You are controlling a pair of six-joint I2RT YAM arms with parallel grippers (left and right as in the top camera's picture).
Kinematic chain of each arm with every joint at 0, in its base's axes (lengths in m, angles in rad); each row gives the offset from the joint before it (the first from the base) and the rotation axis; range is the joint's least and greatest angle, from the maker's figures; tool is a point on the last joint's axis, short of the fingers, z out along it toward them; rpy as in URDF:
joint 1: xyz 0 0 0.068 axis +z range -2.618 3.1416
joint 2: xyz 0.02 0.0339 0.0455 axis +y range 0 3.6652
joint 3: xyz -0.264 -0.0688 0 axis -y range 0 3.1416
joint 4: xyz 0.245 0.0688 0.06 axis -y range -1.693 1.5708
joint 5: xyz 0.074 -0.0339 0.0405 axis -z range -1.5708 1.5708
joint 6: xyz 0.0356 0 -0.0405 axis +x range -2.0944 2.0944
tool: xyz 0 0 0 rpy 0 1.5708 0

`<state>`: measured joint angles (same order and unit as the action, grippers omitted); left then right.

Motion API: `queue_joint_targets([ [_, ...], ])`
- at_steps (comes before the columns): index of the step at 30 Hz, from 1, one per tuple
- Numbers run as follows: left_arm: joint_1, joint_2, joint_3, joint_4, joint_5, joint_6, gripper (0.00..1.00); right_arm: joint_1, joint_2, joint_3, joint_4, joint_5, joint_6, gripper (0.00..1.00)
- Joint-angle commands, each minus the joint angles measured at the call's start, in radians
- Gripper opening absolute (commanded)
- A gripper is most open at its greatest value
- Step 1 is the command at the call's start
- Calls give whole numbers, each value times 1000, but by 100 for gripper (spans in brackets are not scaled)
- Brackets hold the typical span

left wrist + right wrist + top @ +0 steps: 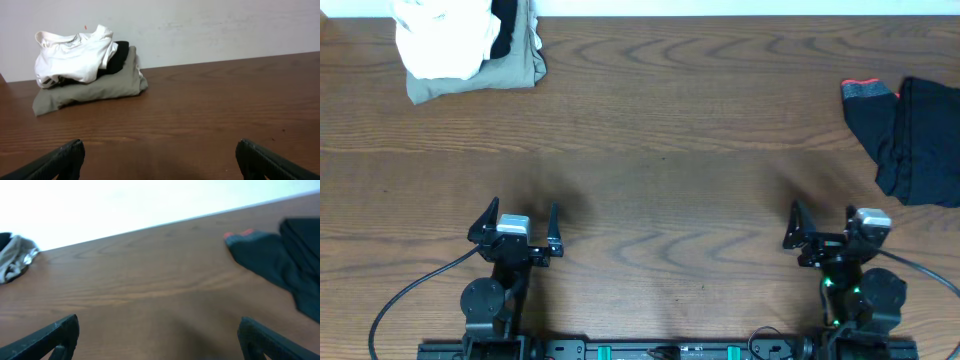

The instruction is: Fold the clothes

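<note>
Wooden worktop (670,130), brown with visible grain, inspected from above and from both wrists. At the far-left corner of the worktop sits a pile of clothes: a khaki garment (515,68) lies flat at the bottom, a crumpled white shirt (445,35) rests on top of it towards the left, and a black garment (508,25) is wedged between the two, showing at the shirt's right side. The pile is loosely bunched, and part of it reaches the far edge of the worktop. At the right edge of the worktop lies a dark garment (925,140), spread in loose folds and running out of view; just beside it on the left, touching or overlapping it, is a smaller dark piece with a red-orange band (868,90) along its far edge. The middle of the worktop carries nothing between these two groups. The left gripper (160,150) is stationed at the near edge of the worktop on the left, jaws spread fully wide, holding nothing, well apart from the pile. The right gripper (159,330) is stationed at the near edge on the right, jaws likewise spread fully wide and empty, short of the dark garment. A black cable (400,295) loops from the left gripper out to the left and down to the near edge. A pale wall (225,25) stands behind the far edge of the worktop.
</note>
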<state>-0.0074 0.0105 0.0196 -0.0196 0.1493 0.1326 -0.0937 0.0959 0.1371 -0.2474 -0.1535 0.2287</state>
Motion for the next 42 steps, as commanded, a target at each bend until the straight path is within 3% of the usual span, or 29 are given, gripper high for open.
queue_joint_targets([
  [1, 5, -6, -16, -36, 10, 13, 98, 42, -41, -49, 39, -16, -60, 99],
  [18, 5, -6, -16, -37, 10, 13, 98, 108, -91, -132, 299, 23, -114, 99],
  [26, 5, -6, -16, -37, 10, 13, 98, 108, -91, -132, 183, 21, -142, 99],
  [31, 5, -6, -16, -37, 10, 13, 98, 108, -91, -132, 184, 18, -216, 99],
  [42, 5, -6, -16, -37, 10, 13, 98, 107, -91, -132, 185, 15, -215, 99],
])
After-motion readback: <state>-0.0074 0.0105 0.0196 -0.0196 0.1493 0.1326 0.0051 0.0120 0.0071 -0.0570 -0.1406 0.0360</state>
